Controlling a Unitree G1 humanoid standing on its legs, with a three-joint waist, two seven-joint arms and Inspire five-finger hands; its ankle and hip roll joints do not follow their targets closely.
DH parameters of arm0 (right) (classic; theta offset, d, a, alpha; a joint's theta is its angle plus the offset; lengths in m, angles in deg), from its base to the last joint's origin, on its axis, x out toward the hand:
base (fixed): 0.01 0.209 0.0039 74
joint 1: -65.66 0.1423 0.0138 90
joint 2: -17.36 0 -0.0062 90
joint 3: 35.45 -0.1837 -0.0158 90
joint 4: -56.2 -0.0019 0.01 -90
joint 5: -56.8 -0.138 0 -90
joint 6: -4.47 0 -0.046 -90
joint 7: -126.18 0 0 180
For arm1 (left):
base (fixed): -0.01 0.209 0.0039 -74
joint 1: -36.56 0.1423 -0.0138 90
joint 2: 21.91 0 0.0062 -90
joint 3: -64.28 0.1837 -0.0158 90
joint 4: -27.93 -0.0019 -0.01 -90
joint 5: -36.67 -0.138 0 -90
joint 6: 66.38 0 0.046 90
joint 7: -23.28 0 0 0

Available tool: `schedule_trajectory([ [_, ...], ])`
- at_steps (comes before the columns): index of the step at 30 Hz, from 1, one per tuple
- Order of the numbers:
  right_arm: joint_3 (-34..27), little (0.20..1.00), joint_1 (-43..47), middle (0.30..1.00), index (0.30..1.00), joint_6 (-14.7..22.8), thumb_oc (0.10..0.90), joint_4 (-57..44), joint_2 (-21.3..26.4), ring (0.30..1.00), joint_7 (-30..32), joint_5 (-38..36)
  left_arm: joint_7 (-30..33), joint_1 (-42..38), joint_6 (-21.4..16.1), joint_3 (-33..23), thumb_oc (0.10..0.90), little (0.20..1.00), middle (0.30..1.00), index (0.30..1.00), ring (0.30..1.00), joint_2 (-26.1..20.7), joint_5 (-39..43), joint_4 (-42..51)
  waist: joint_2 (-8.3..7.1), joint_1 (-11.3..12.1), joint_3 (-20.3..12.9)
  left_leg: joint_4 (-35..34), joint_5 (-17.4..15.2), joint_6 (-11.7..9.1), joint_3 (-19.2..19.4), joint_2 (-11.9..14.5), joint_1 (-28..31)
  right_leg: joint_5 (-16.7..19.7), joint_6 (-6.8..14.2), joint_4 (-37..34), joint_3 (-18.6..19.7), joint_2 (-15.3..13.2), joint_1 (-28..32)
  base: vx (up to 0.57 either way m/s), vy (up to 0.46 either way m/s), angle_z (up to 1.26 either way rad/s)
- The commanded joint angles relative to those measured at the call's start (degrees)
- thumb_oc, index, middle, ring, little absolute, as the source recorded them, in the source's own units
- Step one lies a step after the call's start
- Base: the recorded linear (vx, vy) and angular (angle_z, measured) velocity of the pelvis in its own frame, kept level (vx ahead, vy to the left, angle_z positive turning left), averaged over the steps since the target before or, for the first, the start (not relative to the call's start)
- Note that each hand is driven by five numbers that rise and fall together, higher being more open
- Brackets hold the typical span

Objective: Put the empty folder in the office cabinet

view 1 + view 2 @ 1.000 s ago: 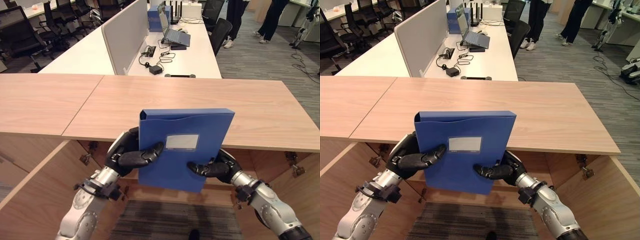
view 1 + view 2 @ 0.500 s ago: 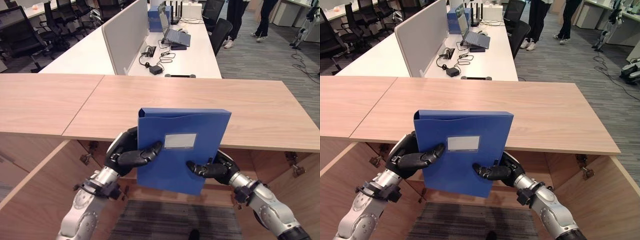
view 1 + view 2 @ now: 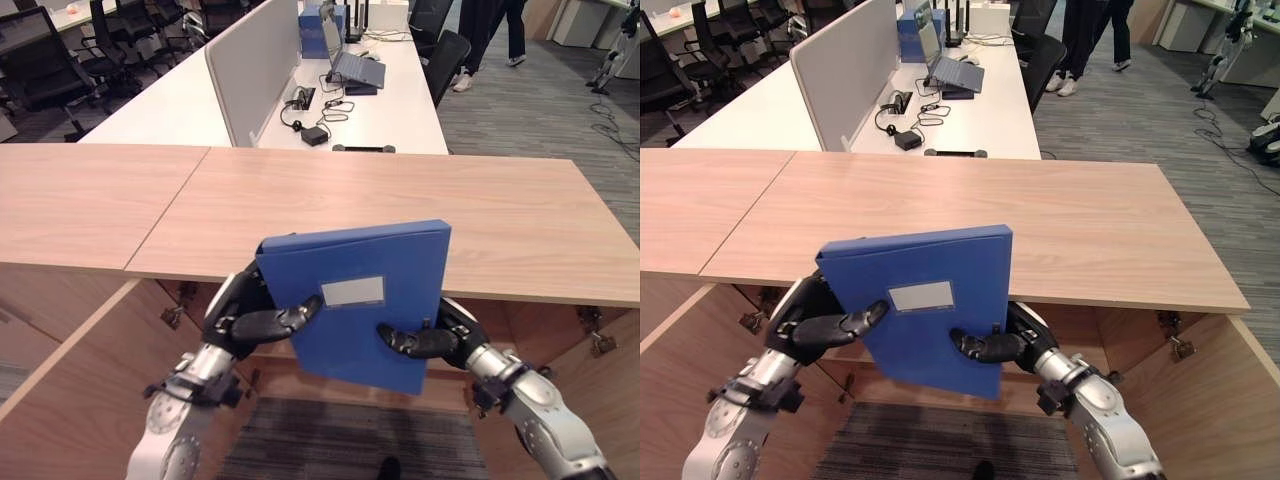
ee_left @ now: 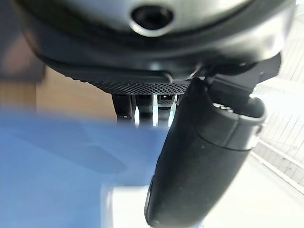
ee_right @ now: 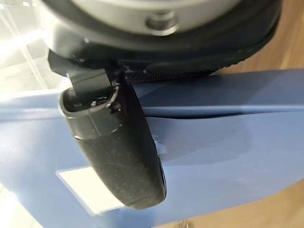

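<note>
The blue folder (image 3: 360,300), pinched in the right hand as the left hand (image 3: 245,318) lets go, is hanging tilted before the cabinet top (image 3: 520,225), its upper edge overlapping that top's front edge. Below the top, the cabinet opening is lying open on either side of the folder. The swung-out door (image 3: 70,380) is bounding the left side.

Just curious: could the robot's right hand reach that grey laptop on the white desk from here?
Probably not. The right hand is pinching the blue folder, and the laptop sits well beyond the wooden cabinet top.
</note>
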Motion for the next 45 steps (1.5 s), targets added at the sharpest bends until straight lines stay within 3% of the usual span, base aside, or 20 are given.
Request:
schedule_trajectory([
  [1, -4.8, 0.3, 8.2, 0.3, 0.3, 10.4, 0.4, -7.6, -3.1, 0.3, 1.6, -1.5, 1.8, -2.8, -4.0, -2.9, 0.8, 0.9, 0.9, 0.9, 0.9, -4.2, -6.6, -4.5, -1.94, 0.8, -1.8, -0.2, -0.1, -3.5, 2.8, 2.4, -0.8, -5.0, 7.3, -0.1, -0.7, -5.2, 6.4, 0.0, 0.0, 0.0],
  [8, -7.5, 0.3, 6.6, 0.3, 0.3, 10.6, 0.4, -10.2, -2.0, 0.3, -0.3, -2.7, -6.0, 2.7, -1.8, -4.8, 0.8, 0.9, 0.9, 0.9, 0.9, -7.1, -2.1, -10.0, -1.62, 1.0, -1.8, -0.2, 0.2, -3.4, 2.9, 2.4, -1.3, -4.7, 7.4, -0.1, -0.6, -5.3, 5.7, 0.0, 0.0, 0.0],
  [11, -9.1, 0.3, 4.4, 0.3, 0.3, 10.2, 0.4, -10.7, -0.6, 0.3, -3.0, -2.9, -13.6, 8.1, 1.1, -5.4, 0.8, 0.9, 0.9, 0.9, 0.9, -11.6, 0.7, -12.1, -1.26, 1.3, -1.5, -0.2, 0.4, -3.5, 2.8, 2.4, -1.7, -4.6, 7.5, -0.1, -0.6, -5.2, 5.4, -0.01, -0.001, 0.0],
  [19, -10.4, 0.3, 3.5, 0.3, 0.3, 9.8, 0.4, -7.9, 0.0, 0.3, -4.9, -3.2, -23.8, 16.8, 5.7, -4.1, 0.8, 0.9, 0.9, 0.9, 0.9, -19.7, 1.8, -13.6, -0.56, 2.0, -1.4, -0.2, 0.3, -3.5, 3.1, 2.7, -1.9, -4.4, 7.9, 0.0, -0.2, -4.9, 4.9, -0.01, 0.001, -0.01],
  [20, -10.4, 0.3, 3.9, 0.3, 0.3, 9.6, 0.4, -6.6, -0.4, 0.3, -5.1, -4.0, -26.3, 18.7, 6.3, -3.2, 0.8, 0.9, 0.9, 0.9, 0.9, -22.6, 1.0, -14.5, -0.4, 2.2, -1.4, -0.2, 0.3, -3.5, 3.1, 2.8, -2.1, -4.3, 8.0, 0.0, 0.0, -4.8, 4.6, -0.02, 0.003, -0.05],
  [27, -9.0, 0.3, 4.7, 0.3, 0.3, 10.0, 0.4, -3.3, -0.5, 0.3, -5.2, -4.5, -30.2, 22.7, 5.3, 0.5, 0.8, 0.9, 0.9, 0.9, 0.9, -28.1, -3.8, -17.3, 0.31, 2.7, -1.4, -0.2, 0.4, -3.4, 2.8, 2.8, -2.3, -4.7, 7.9, 0.2, 0.6, -4.4, 4.2, -0.01, 0.004, -0.03],
  [35, -8.1, 0.3, 4.0, 0.3, 0.3, 9.5, 0.4, -4.9, 0.4, 0.3, -6.0, -3.7, -29.6, 20.9, 1.5, 4.0, 0.8, 0.9, 0.9, 0.9, 0.9, -28.3, -11.2, -22.5, 0.57, 2.4, -1.4, -0.2, 0.8, -3.4, 2.1, 2.5, -2.8, -4.8, 7.7, 0.2, 0.3, -4.5, 4.0, 0.0, 0.0, 0.02],
  [40, -7.1, 0.3, 3.4, 0.3, 0.3, 9.2, 0.4, -6.8, 1.8, 0.3, -6.4, -1.2, -26.2, 18.2, -0.2, 4.3, 0.8, 0.9, 0.9, 0.9, 0.9, -25.1, -13.8, -26.3, 0.41, 2.3, -1.2, -0.2, 0.9, -3.4, 1.8, 2.4, -3.0, -4.8, 7.6, 0.2, 0.0, -4.7, 4.0, 0.0, -0.001, 0.01],
  [45, -4.7, 0.3, 3.0, 0.3, 0.3, 10.9, 0.4, -6.1, 5.6, 0.3, -4.5, 10.5, -17.8, 12.6, -3.6, 5.0, 0.8, 0.9, 0.9, 0.9, 0.9, -18.3, -21.9, -34.2, -0.09, 2.3, -0.8, -0.2, 1.0, -3.5, 1.5, 2.3, -3.3, -4.8, 7.6, 0.3, -0.5, -4.9, 4.0, 0.01, -0.007, 0.08],
])
